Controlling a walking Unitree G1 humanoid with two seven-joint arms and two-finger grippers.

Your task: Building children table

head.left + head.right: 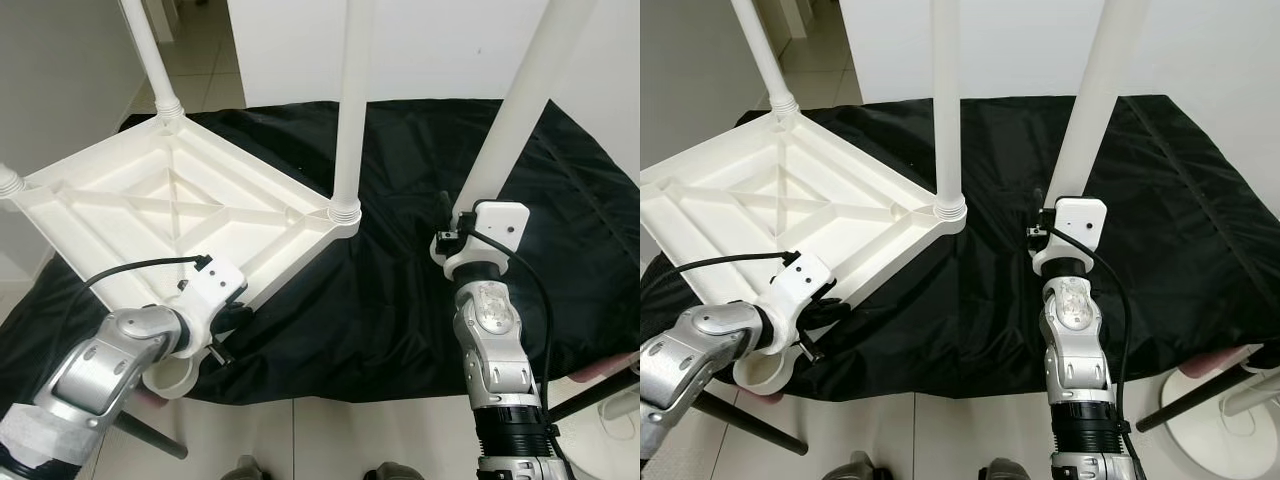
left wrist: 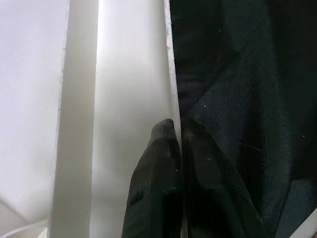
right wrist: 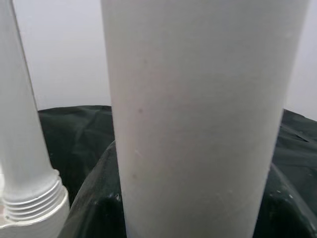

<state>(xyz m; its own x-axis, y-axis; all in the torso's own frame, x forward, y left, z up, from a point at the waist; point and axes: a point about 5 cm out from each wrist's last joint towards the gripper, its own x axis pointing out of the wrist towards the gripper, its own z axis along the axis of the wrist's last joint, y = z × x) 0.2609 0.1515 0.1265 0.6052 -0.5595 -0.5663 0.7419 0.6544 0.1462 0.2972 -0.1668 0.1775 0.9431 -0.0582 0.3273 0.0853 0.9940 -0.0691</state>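
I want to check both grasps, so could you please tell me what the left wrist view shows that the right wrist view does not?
The left wrist view shows the left gripper shut on the upturned tabletop's rim. The right wrist view shows the loose leg that the right gripper holds, plus a fitted leg's threaded base. Both show the black cloth.

My right gripper [image 1: 448, 222] grips a loose leg [image 1: 520, 95], blocking the right. Between it and the tabletop's [image 1: 120, 200] near-right leg [image 1: 350, 110], bare black cloth [image 1: 400, 300] leaves room. My left gripper [image 1: 232, 318] pinches the tabletop's near edge.
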